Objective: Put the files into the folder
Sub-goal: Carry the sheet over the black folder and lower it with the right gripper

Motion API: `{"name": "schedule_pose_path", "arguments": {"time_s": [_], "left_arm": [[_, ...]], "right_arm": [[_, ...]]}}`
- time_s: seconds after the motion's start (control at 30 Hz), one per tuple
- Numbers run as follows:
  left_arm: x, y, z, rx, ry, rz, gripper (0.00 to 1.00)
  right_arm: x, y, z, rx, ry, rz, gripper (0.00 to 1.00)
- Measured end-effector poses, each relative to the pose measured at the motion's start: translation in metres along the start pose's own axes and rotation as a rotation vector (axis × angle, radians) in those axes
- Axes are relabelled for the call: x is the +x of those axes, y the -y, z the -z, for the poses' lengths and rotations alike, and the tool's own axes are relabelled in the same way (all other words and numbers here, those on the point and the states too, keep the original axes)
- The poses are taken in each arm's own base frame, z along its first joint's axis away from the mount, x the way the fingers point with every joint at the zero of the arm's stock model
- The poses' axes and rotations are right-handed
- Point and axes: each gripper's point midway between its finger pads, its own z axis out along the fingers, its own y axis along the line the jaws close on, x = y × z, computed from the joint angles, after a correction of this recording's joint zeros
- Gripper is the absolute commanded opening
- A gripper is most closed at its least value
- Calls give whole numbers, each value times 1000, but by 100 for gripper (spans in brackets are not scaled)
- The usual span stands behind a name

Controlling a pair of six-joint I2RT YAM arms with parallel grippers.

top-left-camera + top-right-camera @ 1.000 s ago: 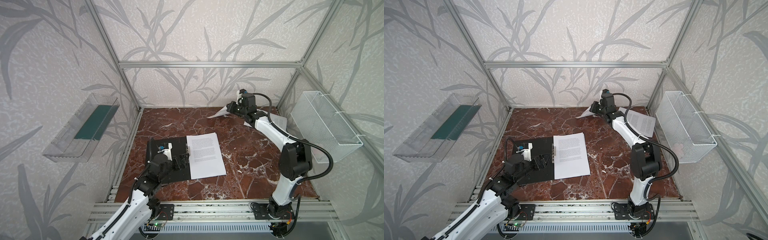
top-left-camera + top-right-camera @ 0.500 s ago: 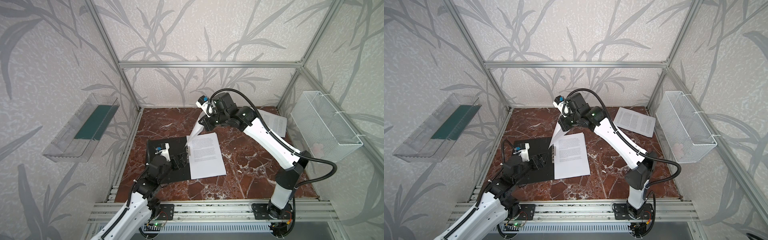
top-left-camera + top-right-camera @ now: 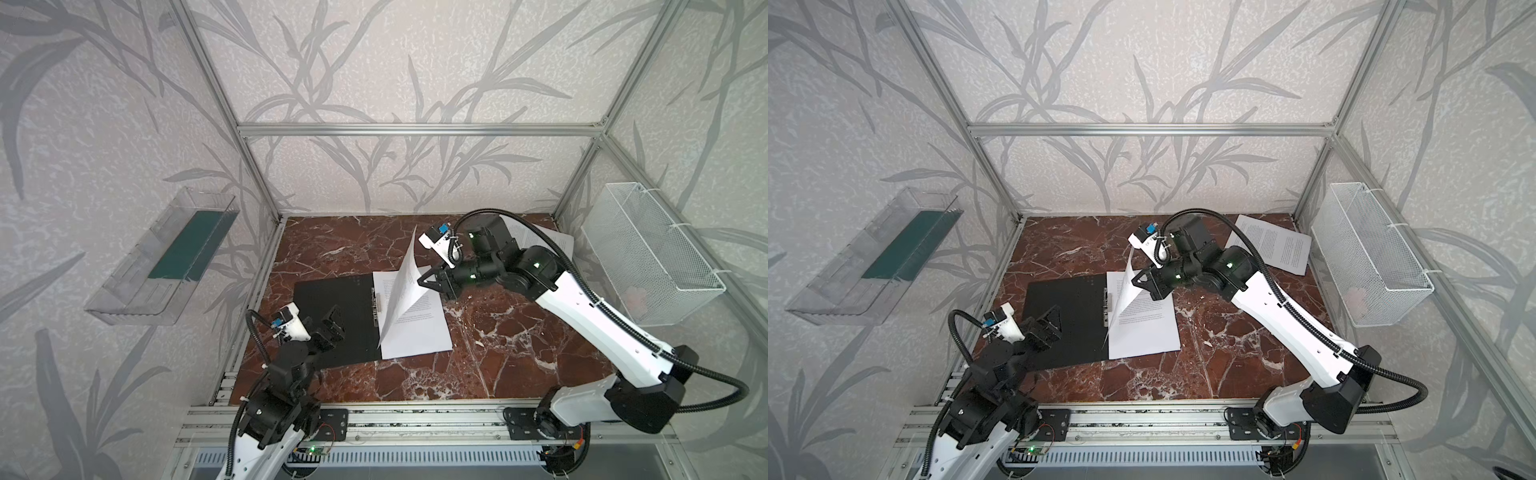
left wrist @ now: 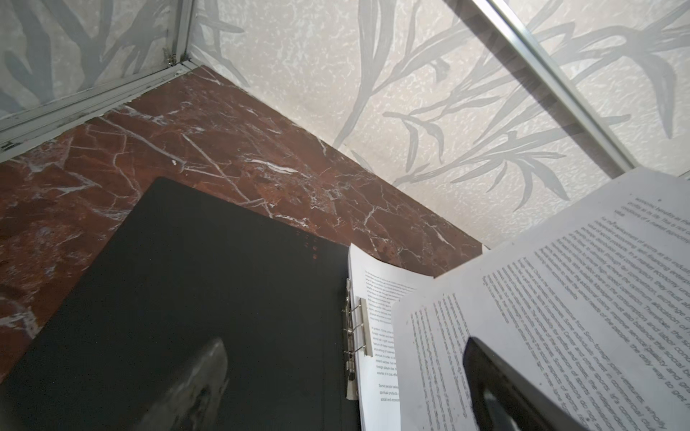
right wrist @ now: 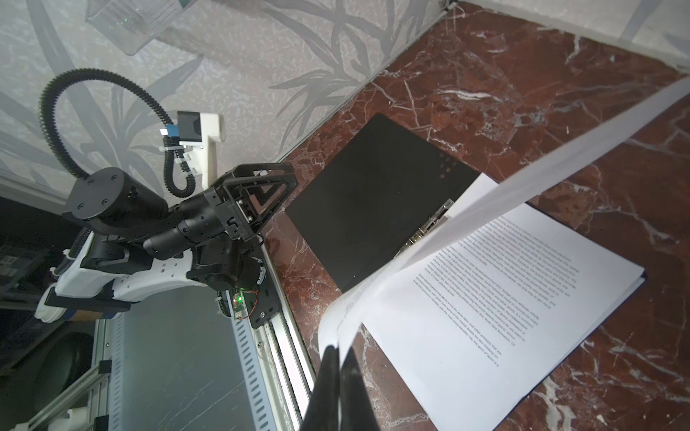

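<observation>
Right wrist view. Operator: report the finger state of the right gripper [image 5: 339, 352].

Technician: The fingers [image 5: 325, 380] are pressed together on the edge of the held sheet [image 5: 522, 188], with only the paper between them. The held sheet hangs tilted, nearly on edge, above the stack of files [image 5: 504, 298].

Operator: Locate the stack of files and the folder [image 3: 332, 299].

Technician: In both top views the folder lies open on the marble table [image 3: 498, 353], black inside up. The stack of files rests on its right half, just beside the metal clip bar [image 3: 377, 305]. Whether the held sheet's lower corner touches the stack cannot be told.

Operator: State of the left gripper [image 3: 334, 326]?

Technician: Its jaws stand wide apart over the near part of the folder's bare left half and hold nothing. They do not touch the folder.

Operator: Obstructions and surroundings?

Technician: The held sheet screens part of the stack in both top views and in the left wrist view. Loose sheets [image 3: 1271, 245] lie at the far right corner of the table, well apart from the folder. The right arm covers part of them in a top view. A wire basket [image 3: 648, 257] hangs on the right wall and a clear tray [image 3: 124, 299] on the left wall.
</observation>
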Motion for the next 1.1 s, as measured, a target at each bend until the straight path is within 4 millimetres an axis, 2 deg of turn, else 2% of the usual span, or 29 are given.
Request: {"name": "schedule_pose_path", "arguments": {"time_s": [0.27,0.47,0.53,0.67,0.93,1.1], "left_arm": [[13,-7,-8,-50,-59,-28,99],[14,-6,-9,-44,-65,-28,99],[15,-5,-9,-41,-69,-28,99],[18,-4,-12,-43,-87,-33,99],[20,0,-15,-31,-98,-34,99],[25,0,-20,-36,-123,-41,99]], "right_arm": [[39,96,-9,179,-90,-212,0],[80,143,-22,357,-266,-249,0],[89,154,-21,418,-303,-249,0],[95,170,-12,525,-340,-225,0],[87,205,-10,729,-430,-107,0],[88,218,-14,787,-476,54,0]]}}
